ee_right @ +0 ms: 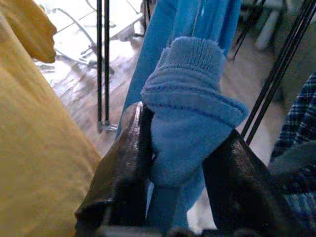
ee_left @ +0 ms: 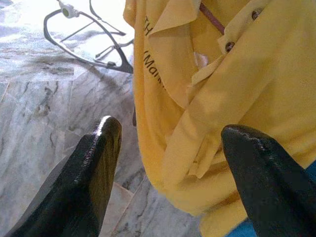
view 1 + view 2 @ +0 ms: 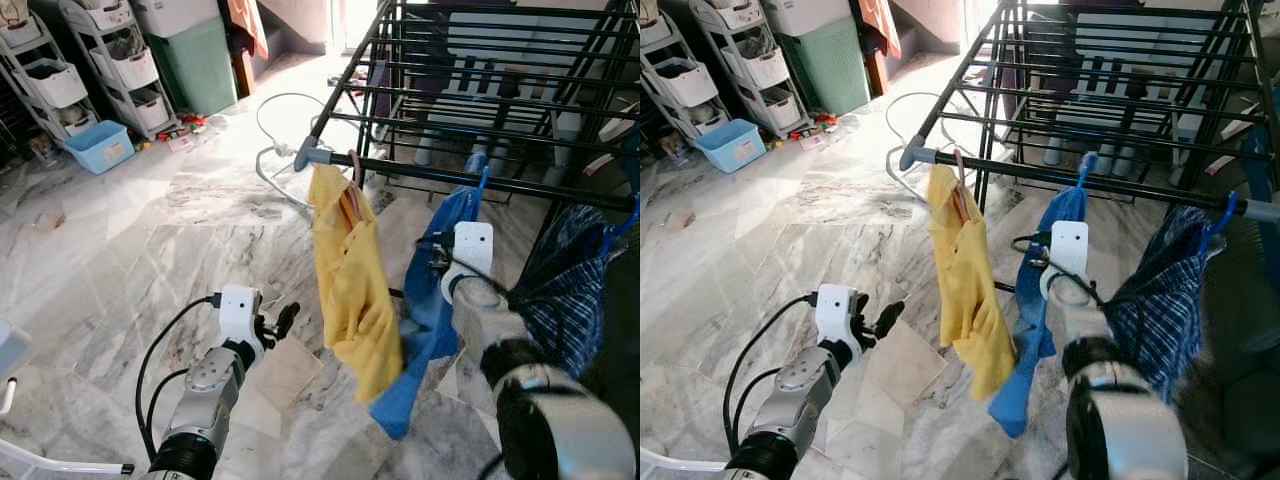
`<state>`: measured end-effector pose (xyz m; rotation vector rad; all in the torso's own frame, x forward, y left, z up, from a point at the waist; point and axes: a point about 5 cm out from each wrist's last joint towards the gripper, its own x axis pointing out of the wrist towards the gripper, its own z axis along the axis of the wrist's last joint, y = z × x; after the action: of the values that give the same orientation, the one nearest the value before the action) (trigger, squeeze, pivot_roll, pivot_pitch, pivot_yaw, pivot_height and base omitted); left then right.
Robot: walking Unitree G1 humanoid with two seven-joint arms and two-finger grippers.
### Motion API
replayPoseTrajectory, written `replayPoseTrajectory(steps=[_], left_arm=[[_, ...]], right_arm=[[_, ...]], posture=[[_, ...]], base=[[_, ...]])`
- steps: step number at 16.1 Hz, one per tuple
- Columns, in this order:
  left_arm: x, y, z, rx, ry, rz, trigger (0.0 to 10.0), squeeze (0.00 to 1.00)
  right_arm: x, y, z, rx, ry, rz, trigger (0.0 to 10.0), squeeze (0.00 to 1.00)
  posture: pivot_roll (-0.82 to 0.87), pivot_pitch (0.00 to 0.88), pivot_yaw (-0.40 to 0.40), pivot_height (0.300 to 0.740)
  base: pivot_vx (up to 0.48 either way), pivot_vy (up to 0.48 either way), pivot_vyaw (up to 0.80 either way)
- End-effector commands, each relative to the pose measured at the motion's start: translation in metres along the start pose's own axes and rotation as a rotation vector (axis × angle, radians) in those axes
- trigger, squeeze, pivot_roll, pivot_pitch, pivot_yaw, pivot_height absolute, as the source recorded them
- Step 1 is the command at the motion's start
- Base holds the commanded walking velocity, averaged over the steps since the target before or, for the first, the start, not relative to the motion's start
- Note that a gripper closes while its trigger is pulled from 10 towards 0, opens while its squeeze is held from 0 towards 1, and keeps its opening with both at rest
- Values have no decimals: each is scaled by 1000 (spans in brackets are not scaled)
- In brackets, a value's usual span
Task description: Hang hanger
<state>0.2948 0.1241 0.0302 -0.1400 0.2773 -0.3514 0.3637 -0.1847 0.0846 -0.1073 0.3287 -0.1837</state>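
The black drying rack (image 3: 470, 95) fills the far side of the room, and three garments hang off its front rail (image 3: 440, 175): a yellow shirt (image 3: 352, 285) on a pinkish hanger (image 3: 354, 170), a blue garment (image 3: 428, 300) on a blue hanger (image 3: 482, 185), and a plaid shirt (image 3: 565, 285) further to the robot's right. So the hanger looks already hooked on the rail; I'd say the step in hand is the tail of the hanging, with the cloth not yet let go.

The right gripper (image 1: 173, 163) is up between the yellow and the plaid, its fingers pinched on a thick fold of the blue garment, a ribbed cuff bulging out above them. The left gripper (image 2: 170, 148) is held low beside the yellow shirt's hem, spread wide with nothing in it, pointing at the shirt.

Next, I reckon, the right one needs to open and draw back gently, so the fold slips free without tugging the blue hanger off the rail or swinging into the yellow shirt.

By the far wall stand white shelf units (image 3: 110, 60) with bins, contents too small to tell, a blue tub (image 3: 98, 146) on the floor, and a green bin (image 3: 195, 60).
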Motion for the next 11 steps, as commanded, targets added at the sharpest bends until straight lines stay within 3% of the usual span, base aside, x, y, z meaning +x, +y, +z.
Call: replayPoseTrajectory(steps=[1,8,11], left_arm=[[2,3,1,18,15,9,10000,0],[6,-1,-4,68,43,61,10000,0],[6,3,-1,59,38,97,10000,0]], right_arm=[[-2,4,3,-18,-45,2,10000,1000],[-20,-12,-14,-52,-174,-114,10000,1000],[-33,-15,-17,-67,-226,-91,10000,1000]], posture=[[-222,25,72,740],[-253,0,58,740],[-268,0,49,740]], base=[[0,0,0],[0,0,0],[0,0,0]])
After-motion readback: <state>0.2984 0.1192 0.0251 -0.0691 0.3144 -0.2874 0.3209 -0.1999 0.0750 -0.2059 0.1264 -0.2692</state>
